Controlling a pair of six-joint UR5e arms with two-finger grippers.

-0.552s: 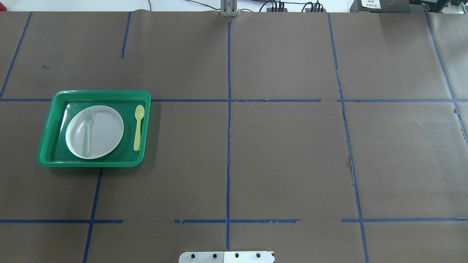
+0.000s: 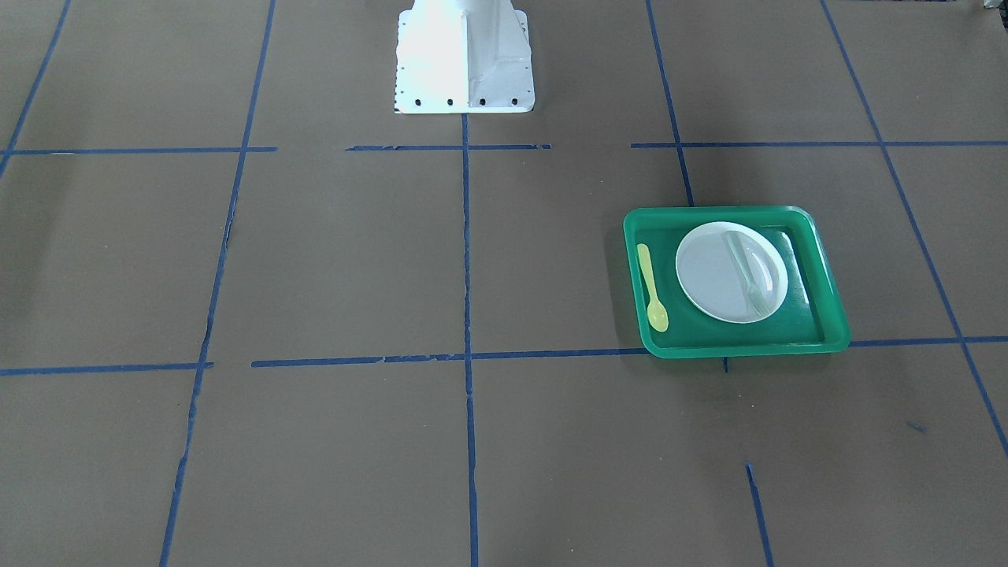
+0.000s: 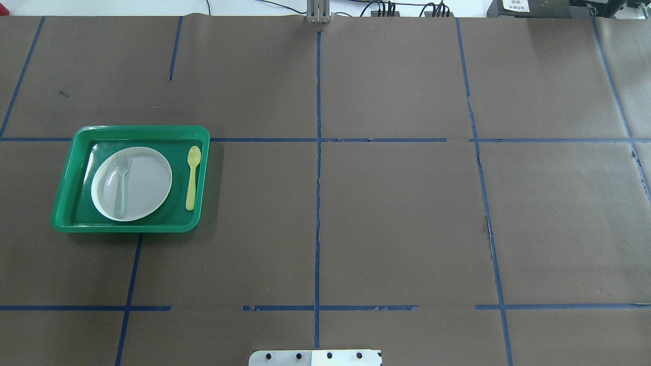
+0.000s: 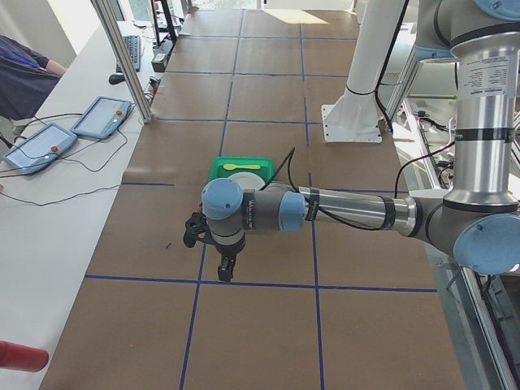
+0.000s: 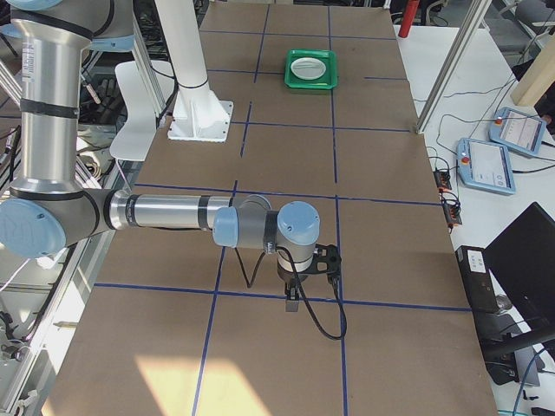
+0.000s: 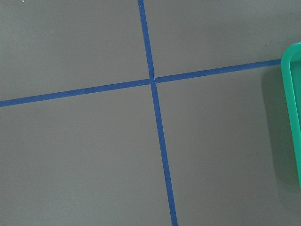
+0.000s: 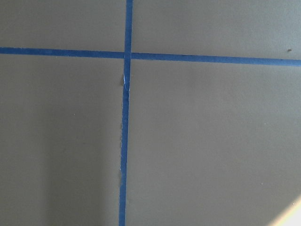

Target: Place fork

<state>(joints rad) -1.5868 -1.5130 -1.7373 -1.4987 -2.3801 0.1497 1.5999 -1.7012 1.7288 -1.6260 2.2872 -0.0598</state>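
The pale whitish fork (image 3: 120,184) lies on the left part of a round white plate (image 3: 147,183), tines toward the far side. The plate sits in a green tray (image 3: 132,130) on the table's left. The fork also shows in the front-facing view (image 2: 748,272). A yellow-green spoon (image 3: 191,177) lies in the tray to the right of the plate. My left gripper (image 4: 219,264) shows only in the left side view, away from the tray over bare table; I cannot tell whether it is open or shut. My right gripper (image 5: 295,299) shows only in the right side view, far from the tray; I cannot tell its state.
Brown paper with blue tape lines covers the table (image 3: 396,213). The robot's white base (image 2: 465,59) stands at the table's near middle edge. The tray's rim (image 6: 292,94) shows at the right edge of the left wrist view. Tablets and cables (image 4: 49,138) lie beyond the table.
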